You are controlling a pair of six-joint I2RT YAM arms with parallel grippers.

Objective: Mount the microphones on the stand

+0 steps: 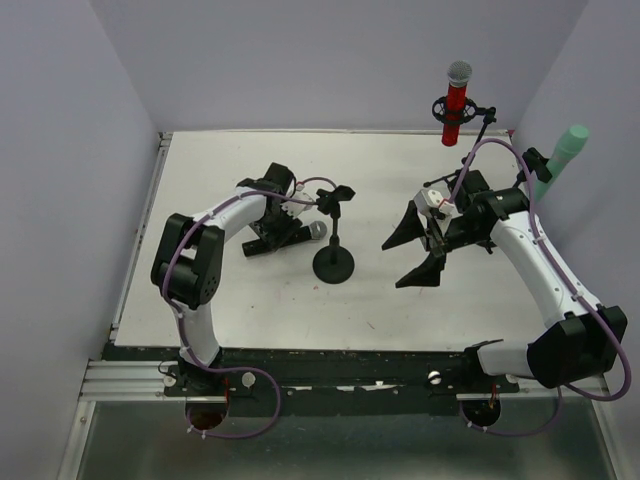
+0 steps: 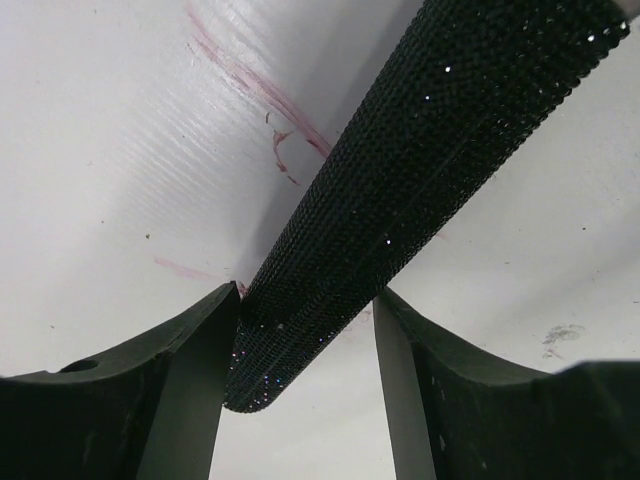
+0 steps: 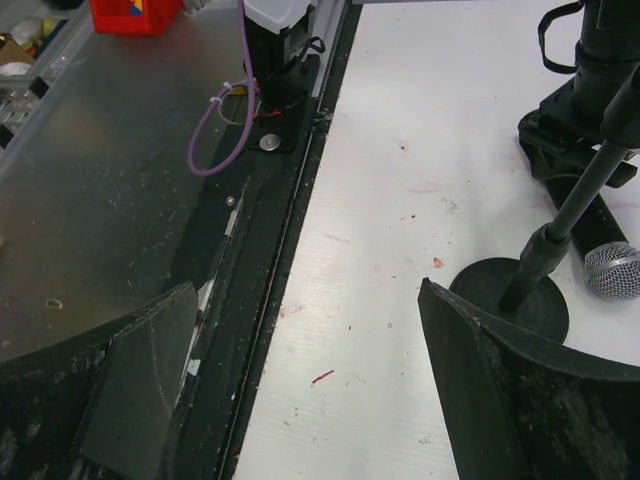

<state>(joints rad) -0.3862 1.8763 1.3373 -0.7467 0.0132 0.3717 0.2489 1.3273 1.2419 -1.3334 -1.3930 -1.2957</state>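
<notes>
White table (image 1: 250, 300): your left claw (image 2: 305, 305) straddles the black microphone (image 2: 400, 200) beside the short stand (image 1: 333, 262), grip unclear; right claw (image 1: 408, 258) gapes

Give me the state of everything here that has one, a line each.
red microphone, mounted upright at the far right.
mint-green microphone, mounted, tilted, at the right edge.
black microphone, lying on the table, not mounted.
round-base stand, upright, nothing mounted on it.
left gripper, fingers either side of the black microphone's handle; grip unclear.
right gripper, open, empty.
</notes>
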